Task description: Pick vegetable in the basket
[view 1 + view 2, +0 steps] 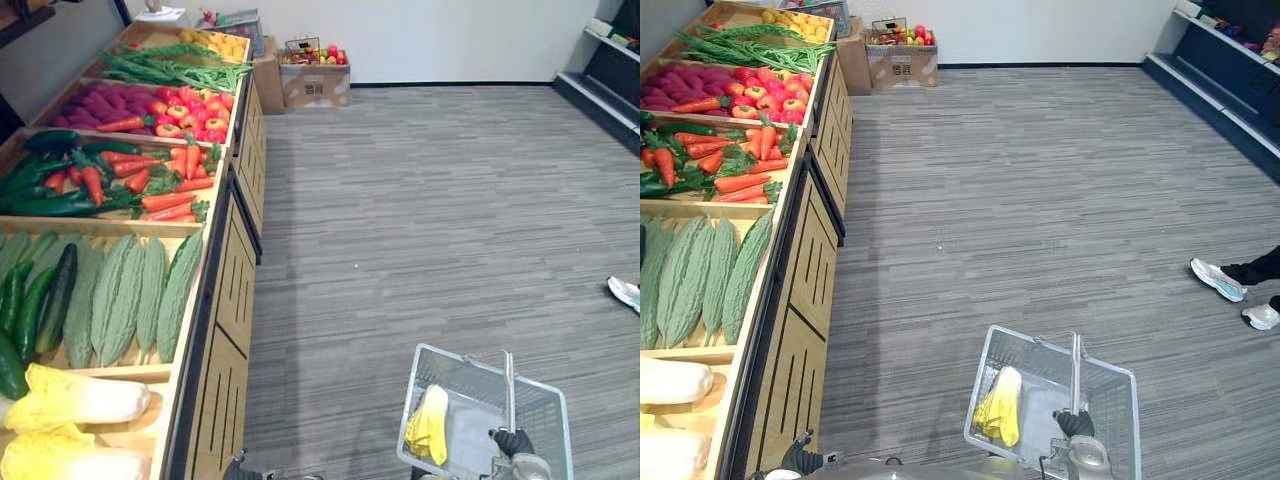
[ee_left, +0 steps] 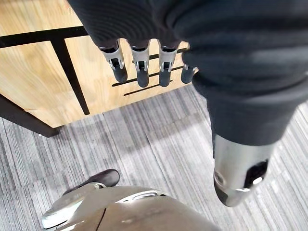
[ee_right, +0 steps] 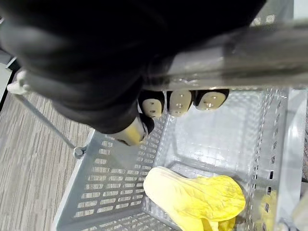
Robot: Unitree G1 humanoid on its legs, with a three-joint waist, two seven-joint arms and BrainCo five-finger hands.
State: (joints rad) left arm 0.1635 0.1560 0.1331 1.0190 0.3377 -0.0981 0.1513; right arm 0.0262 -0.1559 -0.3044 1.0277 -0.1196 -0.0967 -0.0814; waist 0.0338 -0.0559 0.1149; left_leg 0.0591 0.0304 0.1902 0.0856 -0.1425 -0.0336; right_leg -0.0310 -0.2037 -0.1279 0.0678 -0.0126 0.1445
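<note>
In the left eye view the wire basket (image 1: 480, 365) hangs at five o'clock with one yellow cabbage (image 1: 430, 425) already inside, while more cabbages (image 1: 85, 400) lie on the produce stand (image 1: 235, 290) at eight o'clock. The left wrist view shows the left hand (image 2: 140, 67) empty, fingers straight and apart, beside the stand's side. In the right wrist view the right hand (image 3: 180, 101) is clamped round the basket's handle (image 3: 240, 60) above the cabbage, so one pick looks done; any further vegetable remains to fetch.
</note>
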